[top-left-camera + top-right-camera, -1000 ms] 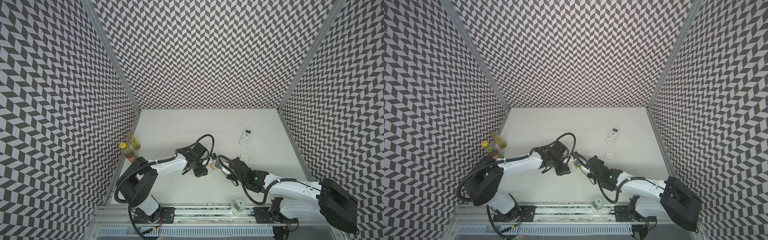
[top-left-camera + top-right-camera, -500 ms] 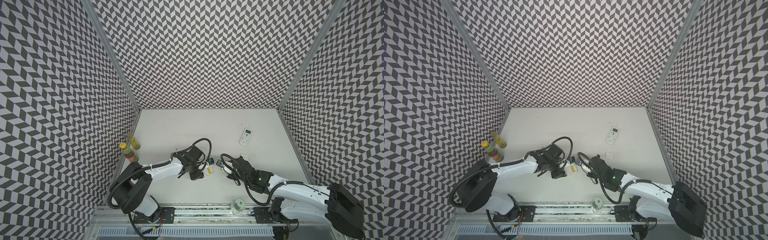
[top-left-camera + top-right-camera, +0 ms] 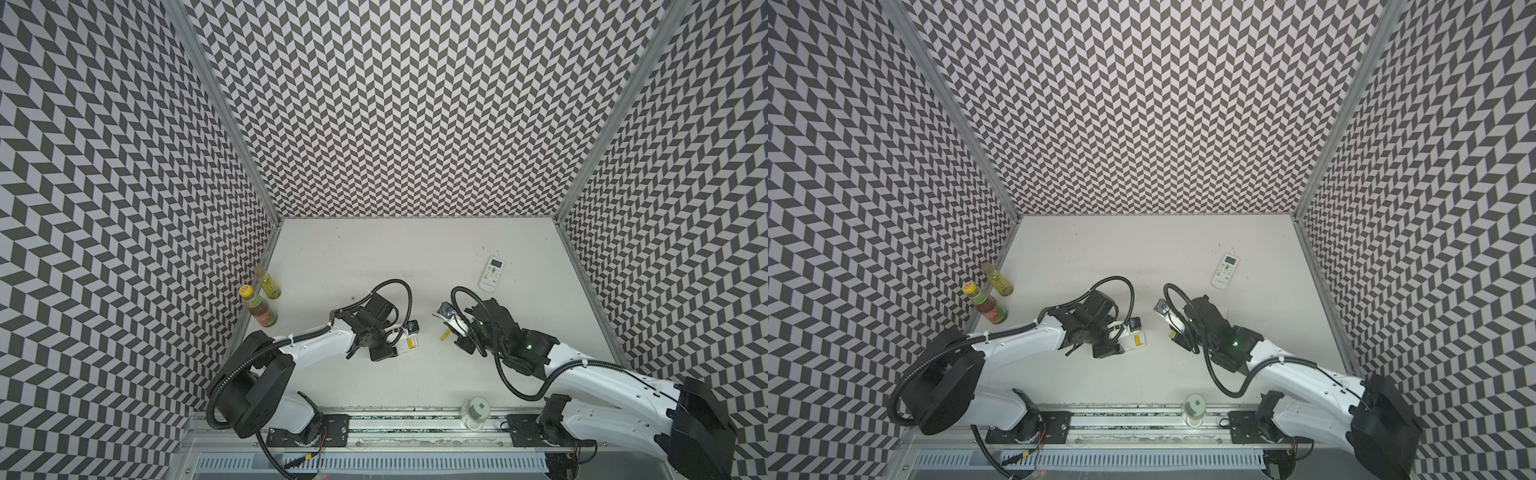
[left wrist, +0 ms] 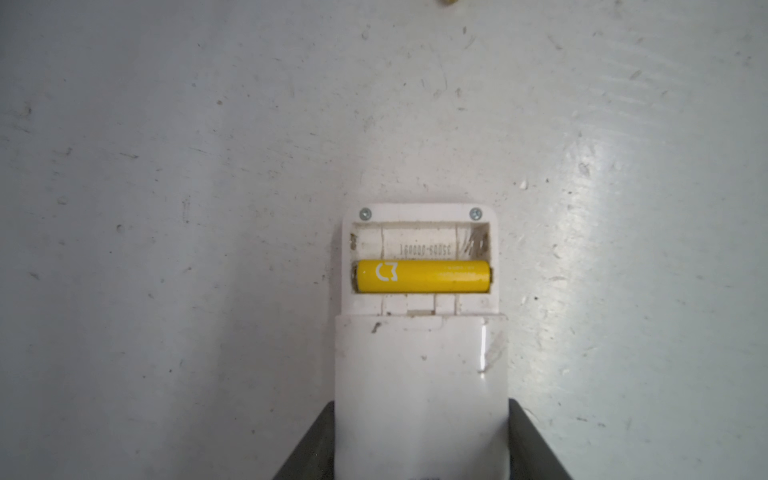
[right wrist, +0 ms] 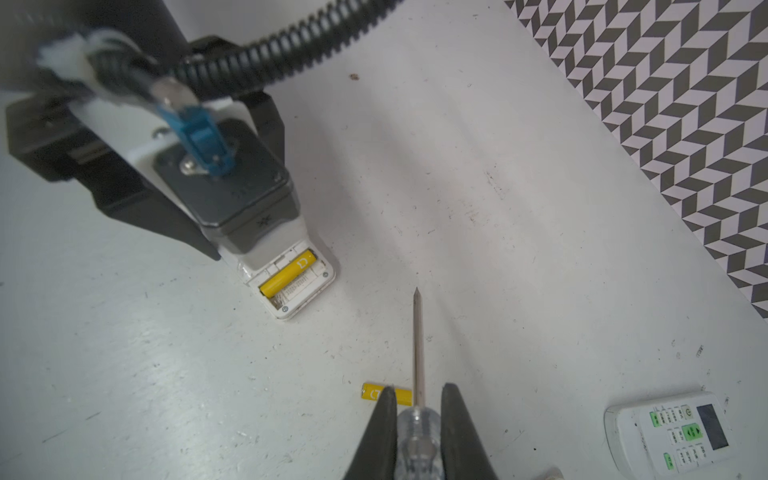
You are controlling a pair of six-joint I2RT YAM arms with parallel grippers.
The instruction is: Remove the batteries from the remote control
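My left gripper (image 4: 420,415) is shut on a white remote control (image 4: 419,374), gripping its two long sides. The battery bay is uncovered. One yellow battery (image 4: 422,276) lies in the slot nearer the gripper, and the slot beside it is empty. In both top views the remote control (image 3: 409,343) (image 3: 1136,340) lies flat on the table. A second yellow battery (image 5: 372,392) (image 3: 445,334) lies loose on the table just in front of my right gripper (image 5: 419,390). The right gripper is shut on the clear handle of a screwdriver (image 5: 417,428), whose tip points toward the remote control.
Another white remote (image 3: 491,273) (image 5: 673,436) with green buttons lies face up at the back right. Two bottles (image 3: 258,306) (image 3: 268,283) stand by the left wall. A small jar (image 3: 475,411) sits at the table's front edge. Patterned walls close three sides.
The two grippers have drawn apart. The left one pulled the remote control slightly left, the right one backed away right with the screwdriver. A yellow battery now lies on the table between them.
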